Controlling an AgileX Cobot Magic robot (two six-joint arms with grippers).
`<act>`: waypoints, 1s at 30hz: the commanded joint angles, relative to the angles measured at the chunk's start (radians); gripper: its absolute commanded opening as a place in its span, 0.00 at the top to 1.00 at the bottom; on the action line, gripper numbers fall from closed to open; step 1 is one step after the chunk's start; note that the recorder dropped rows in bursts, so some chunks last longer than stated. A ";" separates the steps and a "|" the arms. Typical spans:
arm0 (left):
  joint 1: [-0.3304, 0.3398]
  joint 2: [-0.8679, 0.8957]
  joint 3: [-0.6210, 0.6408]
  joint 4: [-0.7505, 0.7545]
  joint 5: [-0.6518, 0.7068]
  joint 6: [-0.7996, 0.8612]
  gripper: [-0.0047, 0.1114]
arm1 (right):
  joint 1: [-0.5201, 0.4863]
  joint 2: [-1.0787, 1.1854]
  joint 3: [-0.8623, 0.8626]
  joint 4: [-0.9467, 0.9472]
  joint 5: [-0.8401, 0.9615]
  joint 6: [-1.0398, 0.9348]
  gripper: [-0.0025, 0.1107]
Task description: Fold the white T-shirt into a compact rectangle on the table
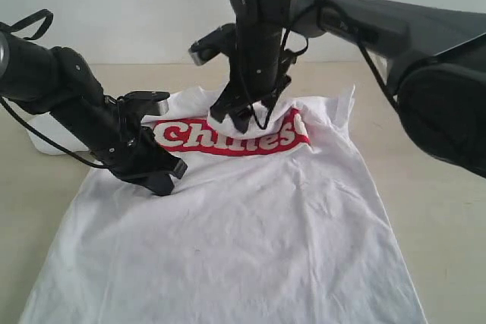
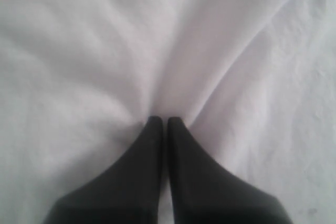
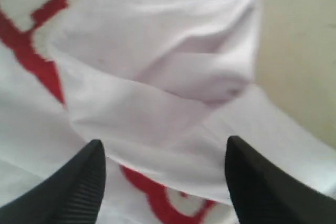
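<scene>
The white T-shirt (image 1: 250, 225) lies spread on the table (image 1: 440, 210), its red lettering (image 1: 228, 138) across the chest at the far end. My left gripper (image 1: 168, 180) is low on the shirt's left side. In the left wrist view its fingers (image 2: 160, 121) are shut, and creases in the cloth (image 2: 236, 77) run into the tips. My right gripper (image 1: 243, 121) hangs just over the lettering. Its fingers (image 3: 165, 144) stand wide open above a folded flap of shirt (image 3: 157, 77) that covers part of the red letters (image 3: 31, 51).
A white object (image 1: 45, 138) sits at the left, partly hidden behind my left arm. Bare beige tabletop (image 3: 299, 51) shows beside the shirt's far right edge. The right arm spans the upper right of the exterior view.
</scene>
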 commanded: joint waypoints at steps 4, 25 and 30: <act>-0.003 0.008 -0.001 0.004 0.017 -0.007 0.92 | -0.096 -0.093 -0.007 -0.170 0.000 0.101 0.51; -0.003 0.008 -0.001 0.004 0.009 -0.005 0.92 | -0.435 -0.018 -0.007 0.314 0.000 0.126 0.48; -0.003 0.008 -0.001 -0.003 0.013 -0.005 0.92 | -0.435 0.043 -0.007 0.354 0.000 0.167 0.48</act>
